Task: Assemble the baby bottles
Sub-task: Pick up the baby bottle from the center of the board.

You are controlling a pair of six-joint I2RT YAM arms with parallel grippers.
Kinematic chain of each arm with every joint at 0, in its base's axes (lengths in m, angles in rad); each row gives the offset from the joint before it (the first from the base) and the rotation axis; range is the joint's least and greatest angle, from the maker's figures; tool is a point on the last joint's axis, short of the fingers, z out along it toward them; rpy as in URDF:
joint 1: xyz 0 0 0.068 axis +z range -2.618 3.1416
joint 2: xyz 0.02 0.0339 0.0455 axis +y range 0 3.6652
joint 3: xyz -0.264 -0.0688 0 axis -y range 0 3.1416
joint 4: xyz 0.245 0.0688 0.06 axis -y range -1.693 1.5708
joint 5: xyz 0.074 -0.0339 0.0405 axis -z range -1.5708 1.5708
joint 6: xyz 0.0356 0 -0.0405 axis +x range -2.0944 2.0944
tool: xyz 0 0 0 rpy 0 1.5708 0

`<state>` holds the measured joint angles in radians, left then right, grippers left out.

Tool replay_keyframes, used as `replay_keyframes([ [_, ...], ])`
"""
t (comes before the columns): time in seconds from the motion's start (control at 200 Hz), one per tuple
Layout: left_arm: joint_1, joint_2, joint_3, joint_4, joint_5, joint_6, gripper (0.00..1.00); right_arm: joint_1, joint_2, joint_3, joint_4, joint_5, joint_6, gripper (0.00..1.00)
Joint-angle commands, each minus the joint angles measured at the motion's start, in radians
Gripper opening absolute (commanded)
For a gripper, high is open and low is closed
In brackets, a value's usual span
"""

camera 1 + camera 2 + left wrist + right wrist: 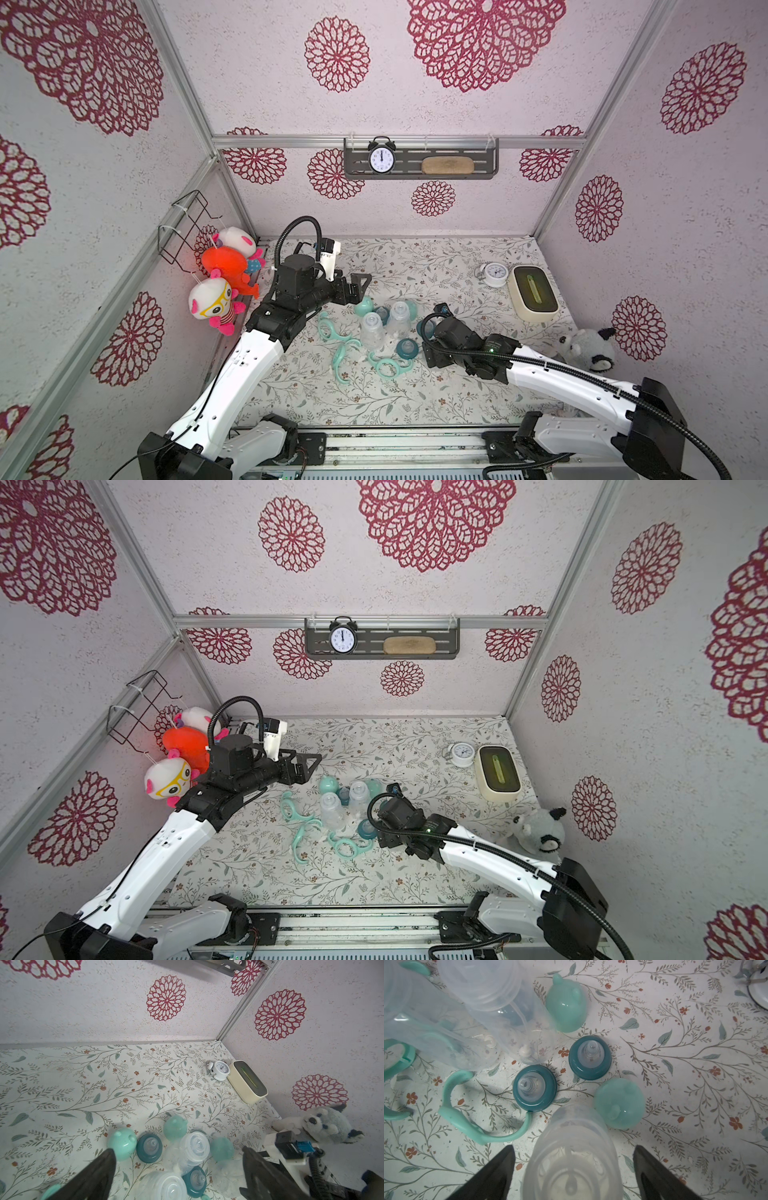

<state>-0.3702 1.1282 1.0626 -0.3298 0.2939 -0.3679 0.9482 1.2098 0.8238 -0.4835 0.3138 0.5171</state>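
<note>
My right pincer [573, 1148]: wide open, one finger on each side of the clear bottle [572, 1126]. There are gaps on both sides, so I hold nothing.
My left pincer [358, 286]: wide open and empty, up in the air at 11 o'clock from the pile.
Where the parts are: bunched near the middle of the table [374, 407]. The second bottle [371, 330] and third bottle [399, 318] stand side by side. My right arm comes in at 3 o'clock from them.
Loose bits: handles [343, 357] lie flat from 6 to 9 o'clock of those two. A cap [365, 305] sits at 11 o'clock. A collar [534, 1087] sits just beside the clear bottle.
How a bottle feels, I think: light, empty, smooth, a bit squashy. It could slip or tip over.
Where I would grab: the round body below the neck, with a soft squeeze.
The collar, I think: hard ring, soft tip. I would pinch the ring's edge.
The handles, I think: thin, bendy, hard to lift off flat.
Not mine to touch: the white alarm clock [494, 272], at 2 o'clock, well apart.
</note>
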Motion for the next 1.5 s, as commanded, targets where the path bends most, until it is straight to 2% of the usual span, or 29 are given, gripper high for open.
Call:
replay_keyframes([
  [0.0, -0.034, 0.011, -0.027, 0.066, -0.008, 0.013, 0.98, 0.004, 0.012, -0.003, 0.021, 0.0, 0.007, 0.89],
  [0.235, -0.075, 0.06, -0.055, 0.113, -0.018, 0.03, 0.98, 0.005, 0.026, -0.023, 0.054, 0.006, 0.015, 0.82],
  [0.485, -0.091, 0.059, -0.093, 0.164, 0.025, 0.053, 0.98, 0.004, 0.036, -0.034, 0.08, 0.019, 0.013, 0.72],
  [0.696, -0.094, 0.042, -0.128, 0.216, 0.065, 0.062, 0.98, 0.005, 0.034, -0.036, 0.085, 0.031, 0.001, 0.51],
  [0.846, -0.11, 0.014, -0.156, 0.25, 0.099, 0.095, 0.99, 0.003, 0.029, -0.013, 0.062, 0.027, -0.021, 0.47],
  [1.111, -0.138, -0.039, -0.216, 0.312, 0.139, 0.159, 0.98, -0.04, -0.011, 0.187, -0.134, -0.001, -0.142, 0.45],
  [1.201, -0.152, -0.053, -0.238, 0.338, 0.165, 0.179, 0.98, -0.064, -0.029, 0.268, -0.196, -0.05, -0.183, 0.41],
  [1.376, -0.183, -0.072, -0.275, 0.369, 0.192, 0.219, 0.98, -0.119, -0.025, 0.427, -0.288, -0.138, -0.256, 0.41],
  [1.496, -0.222, -0.084, -0.33, 0.436, 0.147, 0.239, 0.98, -0.161, 0.001, 0.528, -0.318, -0.222, -0.295, 0.41],
])
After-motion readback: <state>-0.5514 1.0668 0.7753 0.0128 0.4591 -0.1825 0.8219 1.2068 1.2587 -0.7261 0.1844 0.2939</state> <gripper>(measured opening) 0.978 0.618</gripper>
